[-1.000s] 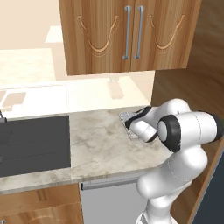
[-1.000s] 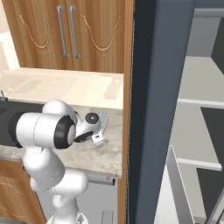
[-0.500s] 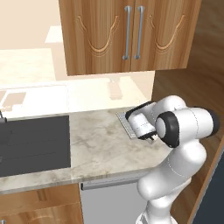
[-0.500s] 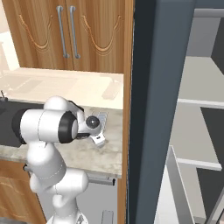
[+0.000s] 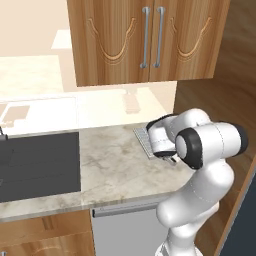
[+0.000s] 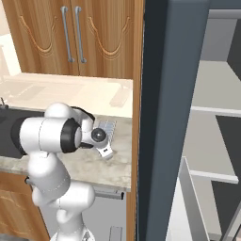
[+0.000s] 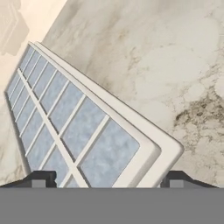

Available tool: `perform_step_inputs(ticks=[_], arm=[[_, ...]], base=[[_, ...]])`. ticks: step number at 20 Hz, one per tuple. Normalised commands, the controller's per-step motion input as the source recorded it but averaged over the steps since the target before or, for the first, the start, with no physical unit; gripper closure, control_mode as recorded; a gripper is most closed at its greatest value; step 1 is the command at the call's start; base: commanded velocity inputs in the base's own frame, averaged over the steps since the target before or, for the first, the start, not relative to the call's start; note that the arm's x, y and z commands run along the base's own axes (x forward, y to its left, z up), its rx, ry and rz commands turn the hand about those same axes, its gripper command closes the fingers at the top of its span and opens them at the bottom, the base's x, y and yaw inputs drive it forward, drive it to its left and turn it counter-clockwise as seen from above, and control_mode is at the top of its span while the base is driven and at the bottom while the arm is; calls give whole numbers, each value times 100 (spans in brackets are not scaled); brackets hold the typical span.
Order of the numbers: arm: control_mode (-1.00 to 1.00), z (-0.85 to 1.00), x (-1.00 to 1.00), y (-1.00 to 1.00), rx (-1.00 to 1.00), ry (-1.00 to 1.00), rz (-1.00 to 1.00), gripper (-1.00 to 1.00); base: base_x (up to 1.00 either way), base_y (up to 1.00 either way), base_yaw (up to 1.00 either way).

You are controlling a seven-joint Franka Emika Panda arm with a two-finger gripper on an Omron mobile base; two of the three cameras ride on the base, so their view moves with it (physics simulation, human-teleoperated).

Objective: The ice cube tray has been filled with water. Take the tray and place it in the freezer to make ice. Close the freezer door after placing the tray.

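Over the last second the end effector (image 7: 107, 180) has been lowered over the near end of the ice cube tray (image 7: 78, 118), which lies flat on the marble worktop (image 5: 112, 165); its fingers are spread either side, nothing clamped, so the grasp is judged imminent.

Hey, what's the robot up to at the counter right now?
The white robot arm is reaching down over the ice cube tray, which lies flat on the marble counter beside the wooden side panel. Its tool sits low over one end of the tray, a finger on each side of that end, not yet clamped on it. The tray hasn't been lifted. To the right, the freezer stands open, shelves showing.
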Motion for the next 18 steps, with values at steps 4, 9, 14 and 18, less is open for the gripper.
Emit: perform_step_inputs(ticks=[4, 9, 14, 18], arm=[[-100, 28, 0, 0, -1, 10, 5, 100], [-100, 59, 0, 0, -7, 16, 8, 100], [-100, 91, 0, 0, -9, 11, 7, 100], [-100, 100, 0, 0, -8, 4, 5, 100]], base=[[0, 0, 0], [0, 0, 0], [0, 0, 0], [0, 0, 0]])
